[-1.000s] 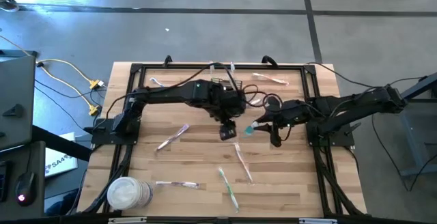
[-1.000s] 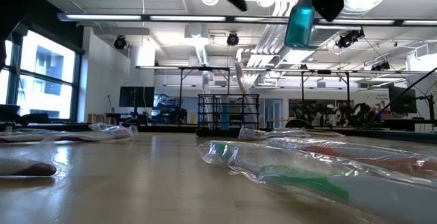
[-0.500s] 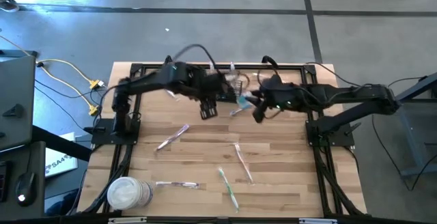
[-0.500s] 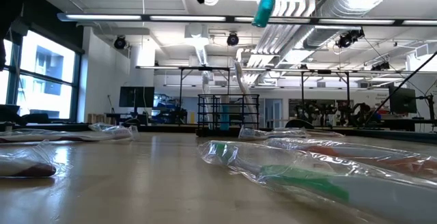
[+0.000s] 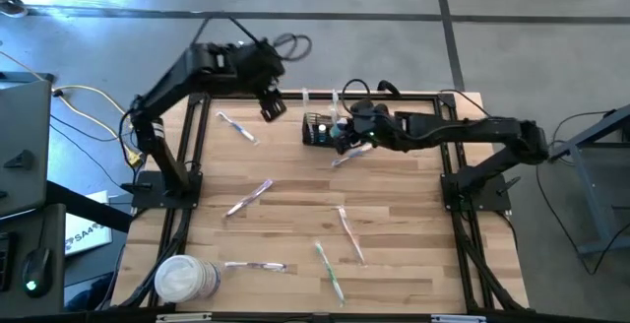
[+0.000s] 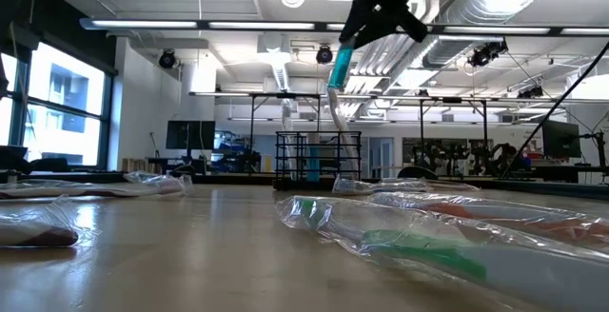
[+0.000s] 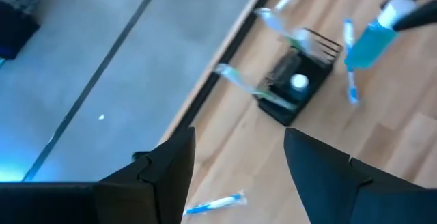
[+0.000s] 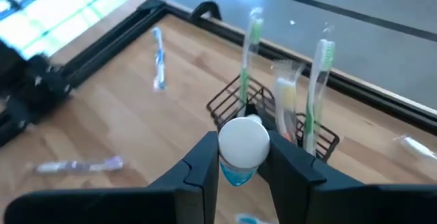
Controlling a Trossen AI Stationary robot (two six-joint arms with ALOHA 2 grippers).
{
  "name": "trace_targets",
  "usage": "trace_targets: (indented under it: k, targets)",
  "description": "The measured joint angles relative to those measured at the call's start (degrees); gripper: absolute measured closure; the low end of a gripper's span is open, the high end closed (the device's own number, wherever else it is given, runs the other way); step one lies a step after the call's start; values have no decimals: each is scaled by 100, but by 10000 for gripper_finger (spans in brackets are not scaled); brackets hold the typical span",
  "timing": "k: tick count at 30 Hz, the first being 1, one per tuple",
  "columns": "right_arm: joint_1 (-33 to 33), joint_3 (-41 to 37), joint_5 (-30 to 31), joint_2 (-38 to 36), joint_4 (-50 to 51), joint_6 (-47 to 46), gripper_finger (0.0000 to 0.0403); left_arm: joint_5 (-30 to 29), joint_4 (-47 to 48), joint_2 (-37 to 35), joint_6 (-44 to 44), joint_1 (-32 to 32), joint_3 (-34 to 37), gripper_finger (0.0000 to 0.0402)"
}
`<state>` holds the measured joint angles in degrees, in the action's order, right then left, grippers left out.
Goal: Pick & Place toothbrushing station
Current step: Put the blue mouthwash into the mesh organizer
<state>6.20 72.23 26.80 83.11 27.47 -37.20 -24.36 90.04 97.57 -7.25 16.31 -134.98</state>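
The toothbrushing station (image 5: pixel 317 129), a small black wire-mesh basket, stands on its base near the table's far edge. Several toothbrushes (image 8: pixel 251 53) stick upright out of it. My right gripper (image 5: pixel 350 132) reaches in from the right and is shut on a teal tube with a white cap (image 8: pixel 242 144), right beside the basket (image 8: pixel 273 118). In the low view the tube (image 6: pixel 340 67) hangs high over the table. My left gripper (image 5: pixel 271 104) is raised over the far left rail, open with nothing in it (image 7: pixel 239 156), looking down on the basket (image 7: pixel 297 80). My right gripper pinches the teal tube between its two fingers (image 8: pixel 205 157) near its white-capped end (image 8: pixel 243 142). The fingers come slanting down from the table's right. The tube's teal body (image 6: pixel 340 67) hangs tilted below them, lifted clear beside the basket.
Wrapped toothbrushes lie scattered on the wood (image 5: pixel 249 197) (image 5: pixel 351 234) (image 5: pixel 330 270) (image 5: pixel 256 265) (image 5: pixel 236 126). A round white tub (image 5: pixel 183 280) sits at the near left corner. A black frame rail (image 5: pixel 394 94) borders the table just behind the basket.
My left gripper has risen and swung from the table's middle toward the far left edge, staying open. My right gripper has carried the teal tube toward the far edge and leftward up to the basket, rolling so that the tube now hangs tilted.
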Motion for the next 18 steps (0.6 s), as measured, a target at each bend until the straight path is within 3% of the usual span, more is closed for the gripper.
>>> trace_targets:
  k: [12, 18]
  targets:
    - [71, 7, 320, 797, -668, -516, 314, 45, -4, -165, 524, 900, 7, 181]
    - [93, 2, 620, 1033, -686, -452, 314, 151, -14, -245, 619, 1062, 471, 181]
